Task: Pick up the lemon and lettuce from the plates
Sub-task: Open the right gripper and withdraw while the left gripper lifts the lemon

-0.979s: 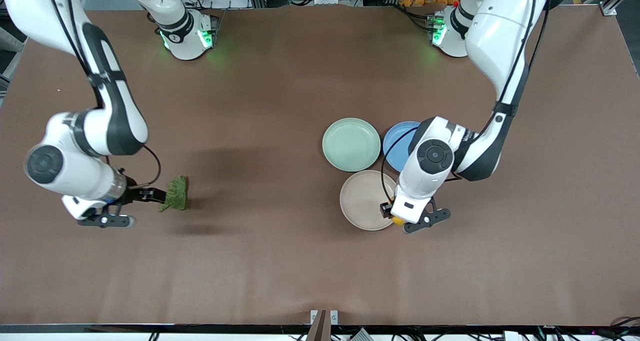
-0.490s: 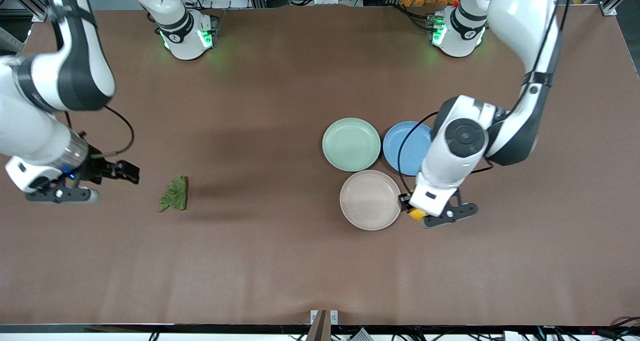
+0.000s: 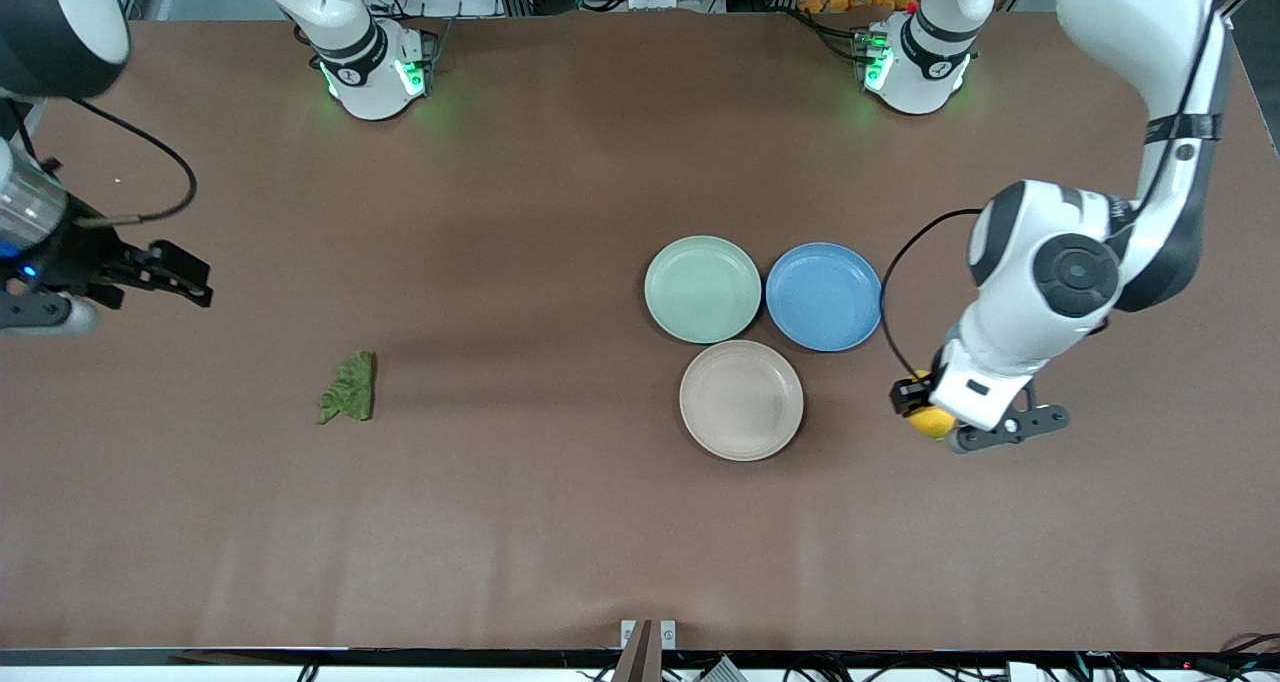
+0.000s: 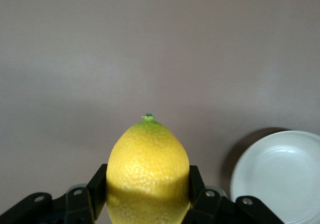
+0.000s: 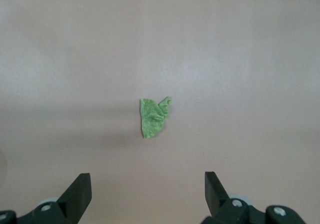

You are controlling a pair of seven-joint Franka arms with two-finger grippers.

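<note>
In the lower right part of the front view, the left claw [image 3: 925, 412] hangs over the bare brown tabletop [image 3: 560, 522], toward the left arm's end of it. Its two fingers are clamped on the lemon [image 3: 932, 421], one on each side of the fruit. In the left wrist view the lemon [image 4: 148, 174] fills the lower middle of the frame, with its small green tip pointing away from the claw, and the black fingers [image 4: 95, 189] press on both of its sides. A pale plate shows at the lower right corner of that frame.

In the middle of the front view three plates lie close together. The mint green plate [image 3: 703, 289] and the blue plate [image 3: 823, 296] are side by side and almost touch. The beige-pink plate [image 3: 741, 400] lies just below them in the frame, nearer to the front camera. All three plates carry nothing. The held lemon is apart from the beige-pink plate, toward the left arm's end.

At the left edge of the front view, the right claw [image 3: 185, 274] is up in the air over the right arm's end of the tabletop. Its fingers stand wide apart and hold nothing. The lettuce [image 3: 350, 388] lies flat on the tabletop in the lower left part of the frame, well apart from the plates. In the right wrist view the lettuce [image 5: 154, 117] is at the centre of the frame, and the two spread fingers [image 5: 77, 194] show at the lower edge.
</note>
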